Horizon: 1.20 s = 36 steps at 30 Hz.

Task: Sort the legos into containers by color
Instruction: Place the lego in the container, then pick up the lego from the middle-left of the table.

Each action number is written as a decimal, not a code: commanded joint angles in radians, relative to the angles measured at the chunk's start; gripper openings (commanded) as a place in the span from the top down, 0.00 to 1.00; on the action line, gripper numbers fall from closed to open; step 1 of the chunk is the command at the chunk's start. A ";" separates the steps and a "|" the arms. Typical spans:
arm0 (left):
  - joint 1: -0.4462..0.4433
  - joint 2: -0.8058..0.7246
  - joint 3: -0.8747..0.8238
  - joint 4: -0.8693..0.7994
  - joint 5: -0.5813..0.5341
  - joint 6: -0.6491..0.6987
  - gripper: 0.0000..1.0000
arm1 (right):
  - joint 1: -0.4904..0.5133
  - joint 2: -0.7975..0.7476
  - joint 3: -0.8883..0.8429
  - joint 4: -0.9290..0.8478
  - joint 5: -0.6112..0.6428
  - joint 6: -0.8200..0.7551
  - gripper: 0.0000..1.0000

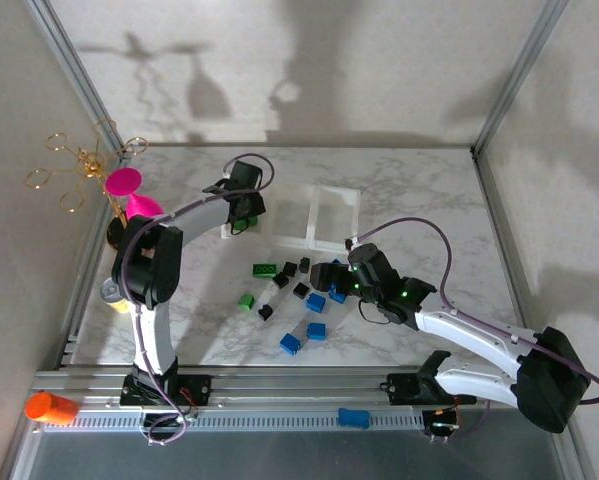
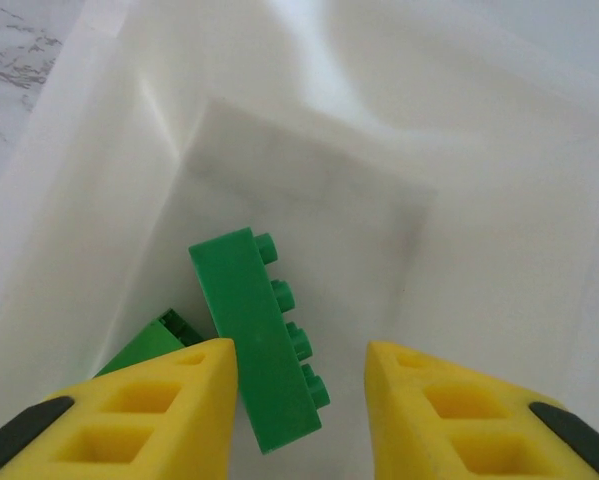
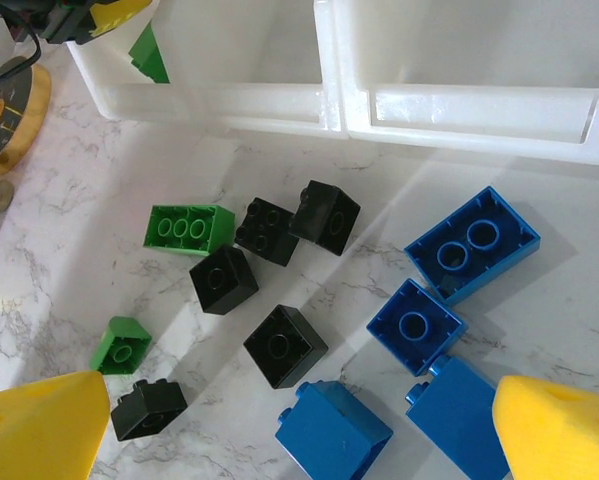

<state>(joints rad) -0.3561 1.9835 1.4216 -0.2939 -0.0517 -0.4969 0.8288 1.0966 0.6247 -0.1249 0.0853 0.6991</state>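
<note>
The tray (image 2: 99, 180) is milky, translucent plastic with a soft sheen. The 2 green bricks (image 2: 254, 340) in it are smooth, hard plastic. The black bricks (image 3: 284, 345) and blue bricks (image 3: 471, 242) look glossier. The yellow fingers (image 2: 149, 410) look matt. The table (image 1: 409, 190) is smooth and marble-patterned, and the rail (image 1: 279, 382) is bare metal.

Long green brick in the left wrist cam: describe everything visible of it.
The long green brick is glossy plastic, oblong, four studs in a row along one side, facing sideways. It lies tilted in the translucent white tray compartment, next to another green brick. The left gripper has its jaws apart either side of it; contact unclear.
</note>
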 commanded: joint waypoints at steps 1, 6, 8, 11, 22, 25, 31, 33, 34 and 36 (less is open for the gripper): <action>0.002 -0.093 0.015 -0.032 -0.017 0.012 0.60 | -0.009 0.006 0.039 -0.012 0.011 -0.019 0.01; -0.021 -0.233 -0.096 -0.013 -0.015 0.006 0.54 | -0.014 0.014 0.050 -0.033 0.014 -0.040 0.01; -0.040 -0.296 -0.162 -0.005 -0.010 0.001 0.53 | -0.013 0.017 0.040 -0.024 0.006 -0.048 0.01; -0.076 -0.388 -0.251 -0.028 -0.037 -0.002 0.50 | -0.011 0.021 0.020 0.010 -0.039 -0.059 0.01; -0.248 -0.731 -0.579 -0.114 -0.080 -0.119 0.48 | 0.069 0.066 -0.047 0.155 -0.154 -0.130 0.01; -0.299 -0.797 -0.654 -0.147 -0.084 -0.165 0.47 | 0.106 0.075 -0.065 0.186 -0.141 -0.129 0.01; -0.403 -0.819 -0.751 -0.195 -0.080 -0.233 0.44 | 0.156 0.124 -0.074 0.238 -0.134 -0.132 0.01; -0.415 -0.801 -0.768 -0.203 -0.099 -0.244 0.43 | 0.159 0.140 -0.071 0.252 -0.134 -0.124 0.01; -0.417 -0.791 -0.775 -0.195 -0.096 -0.240 0.43 | 0.160 0.146 -0.067 0.256 -0.136 -0.121 0.01; -0.420 -0.772 -0.780 -0.185 -0.103 -0.235 0.43 | 0.160 0.154 -0.063 0.266 -0.140 -0.121 0.01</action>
<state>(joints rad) -0.7708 1.1904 0.6521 -0.4564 -0.1120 -0.7082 0.9798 1.2373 0.5652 0.0933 -0.0505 0.5873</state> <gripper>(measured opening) 0.569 0.988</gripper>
